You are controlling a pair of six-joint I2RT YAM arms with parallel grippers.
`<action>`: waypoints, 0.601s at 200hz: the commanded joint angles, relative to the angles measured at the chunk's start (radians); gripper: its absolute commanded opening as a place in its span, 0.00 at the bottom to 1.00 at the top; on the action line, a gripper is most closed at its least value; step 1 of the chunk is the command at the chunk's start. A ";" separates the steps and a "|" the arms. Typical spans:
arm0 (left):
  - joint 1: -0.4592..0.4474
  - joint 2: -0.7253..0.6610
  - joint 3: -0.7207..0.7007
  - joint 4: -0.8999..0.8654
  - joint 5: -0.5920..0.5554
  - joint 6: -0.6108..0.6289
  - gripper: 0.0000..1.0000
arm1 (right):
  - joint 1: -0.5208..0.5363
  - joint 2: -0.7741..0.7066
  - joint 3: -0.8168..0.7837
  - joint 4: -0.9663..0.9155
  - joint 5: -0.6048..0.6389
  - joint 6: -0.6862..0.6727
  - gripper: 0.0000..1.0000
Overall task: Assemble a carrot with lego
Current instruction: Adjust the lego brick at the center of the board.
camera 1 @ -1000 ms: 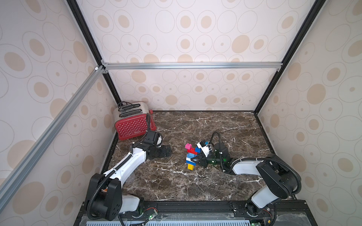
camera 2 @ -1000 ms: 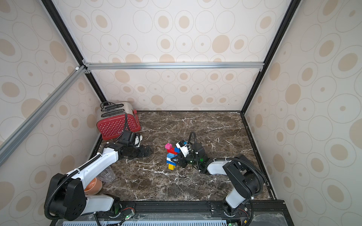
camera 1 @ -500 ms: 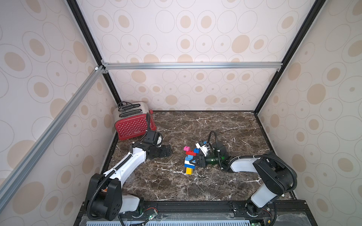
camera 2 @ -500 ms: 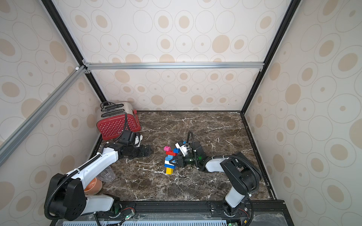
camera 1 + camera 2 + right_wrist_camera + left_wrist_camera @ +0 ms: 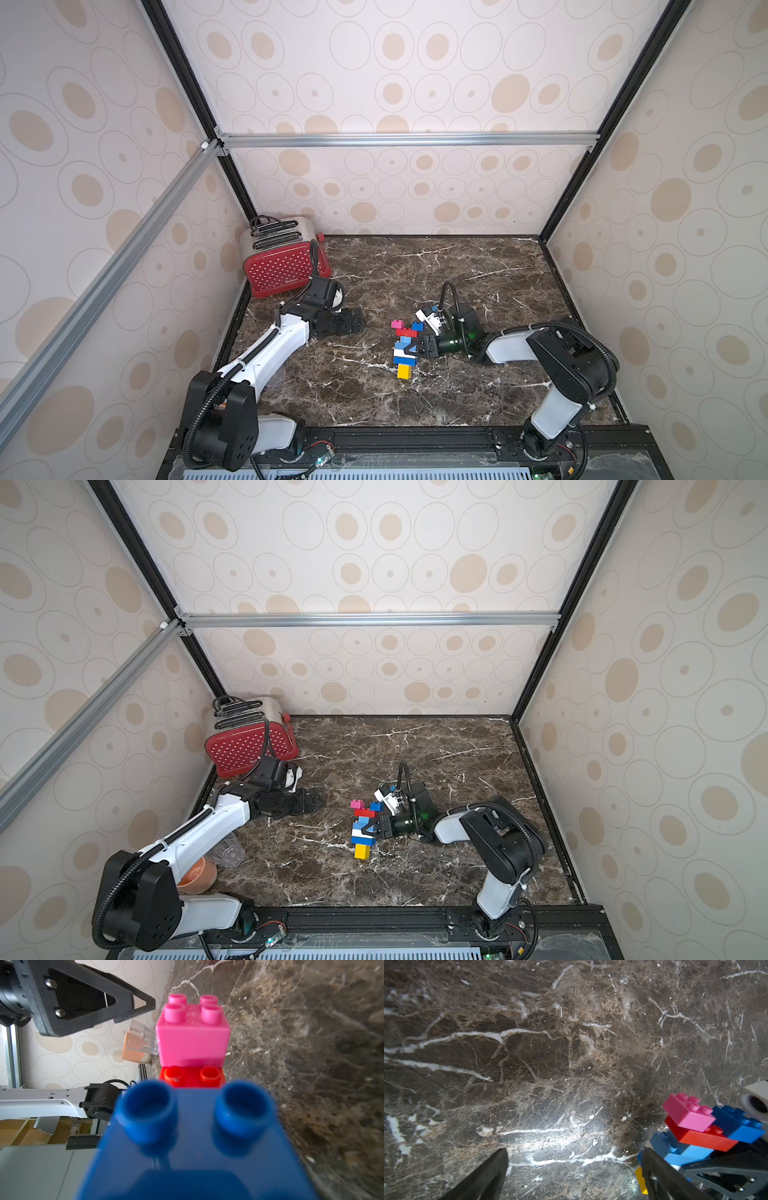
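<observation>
Marble table carries the work near its middle, slightly toward the front edge. Left gripper, nearer the left edge, has its fingers spread wide and holds nothing. Right gripper pinches the carrot across its blue-white body, yellow tip frontward; whether it rests on the table cannot be told. Risk: side pressure or release may split a seam — the offset pink brick looks likeliest to pop.

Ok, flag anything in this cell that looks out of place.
Nothing looks spilled or broken. The carrot is held sideways, down at the table, in the right gripper, not upright. A clear cup and an orange bowl sit tucked by the left arm at the table's edge.
</observation>
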 commanded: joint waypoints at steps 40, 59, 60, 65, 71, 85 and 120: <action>0.007 -0.027 0.017 -0.012 -0.004 0.001 0.99 | -0.028 0.036 0.003 -0.028 -0.087 0.040 0.14; 0.007 -0.030 0.014 -0.010 -0.004 0.001 0.99 | -0.029 0.052 0.007 -0.035 -0.104 0.049 0.13; 0.008 -0.030 0.015 -0.011 -0.004 0.001 0.99 | -0.030 0.053 0.007 -0.035 -0.106 0.050 0.13; 0.007 -0.031 0.014 -0.010 -0.004 0.001 0.99 | -0.030 0.057 0.007 -0.033 -0.108 0.053 0.13; 0.007 -0.031 0.014 -0.011 -0.005 0.001 0.99 | -0.033 0.060 0.007 -0.034 -0.110 0.058 0.13; 0.008 -0.033 0.012 -0.010 -0.004 0.001 0.99 | -0.034 0.070 0.008 -0.034 -0.115 0.065 0.14; 0.007 -0.033 0.013 -0.013 -0.004 0.003 0.99 | -0.036 0.098 0.016 -0.032 -0.133 0.086 0.14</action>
